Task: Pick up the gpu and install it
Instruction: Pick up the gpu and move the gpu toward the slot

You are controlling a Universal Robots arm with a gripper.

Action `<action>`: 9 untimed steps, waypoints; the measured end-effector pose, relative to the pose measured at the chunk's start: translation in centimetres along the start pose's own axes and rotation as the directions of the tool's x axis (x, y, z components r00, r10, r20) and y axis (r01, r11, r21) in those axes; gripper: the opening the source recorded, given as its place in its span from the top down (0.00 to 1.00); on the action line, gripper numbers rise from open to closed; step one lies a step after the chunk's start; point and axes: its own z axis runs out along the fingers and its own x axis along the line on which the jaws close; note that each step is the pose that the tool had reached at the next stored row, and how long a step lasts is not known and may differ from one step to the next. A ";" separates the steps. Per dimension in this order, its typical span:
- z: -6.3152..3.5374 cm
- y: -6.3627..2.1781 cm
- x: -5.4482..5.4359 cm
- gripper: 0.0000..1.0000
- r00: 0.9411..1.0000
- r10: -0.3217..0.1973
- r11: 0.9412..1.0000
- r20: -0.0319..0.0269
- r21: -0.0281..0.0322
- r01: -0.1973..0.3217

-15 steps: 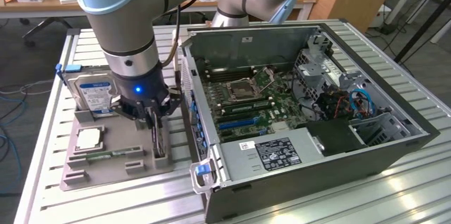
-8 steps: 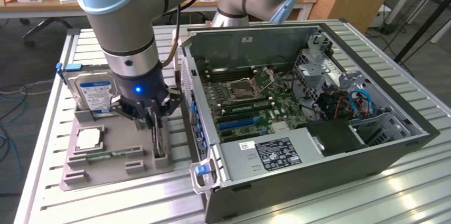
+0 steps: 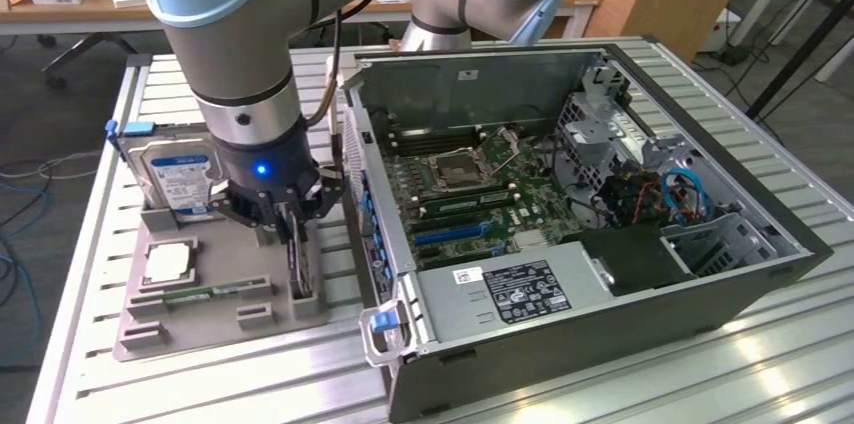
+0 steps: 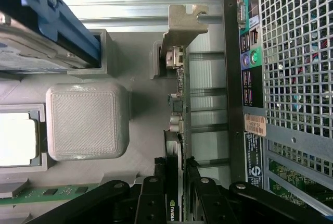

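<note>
A robot arm reaches down over a grey moulded holder tray that sits on a ribbed metal table, at the exterior view's left. Its black claw is lowered onto the gpu, a thin dark card standing on edge in a slot along the tray's side nearest an open computer case. In the wrist view the claw straddles the gpu, with a finger against each face, so it appears closed on the card. The card is seated in its slot, and its pale metal end bracket is at the end farthest from the claw. In the same tray are a silver hard drive with a blue label, standing upright, a square processor chip lying flat, and a narrow green memory stick. The case lies on its side just beside the tray, its green motherboard exposed.
</note>
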 end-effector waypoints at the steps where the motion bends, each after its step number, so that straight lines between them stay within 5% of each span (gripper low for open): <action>1: 0.00 0.00 0.0 0.74 1.000 0.000 1.000 0.000 0.000 0.000; 9: 0.00 0.00 0.0 0.74 1.000 0.000 1.000 0.000 -0.001 0.000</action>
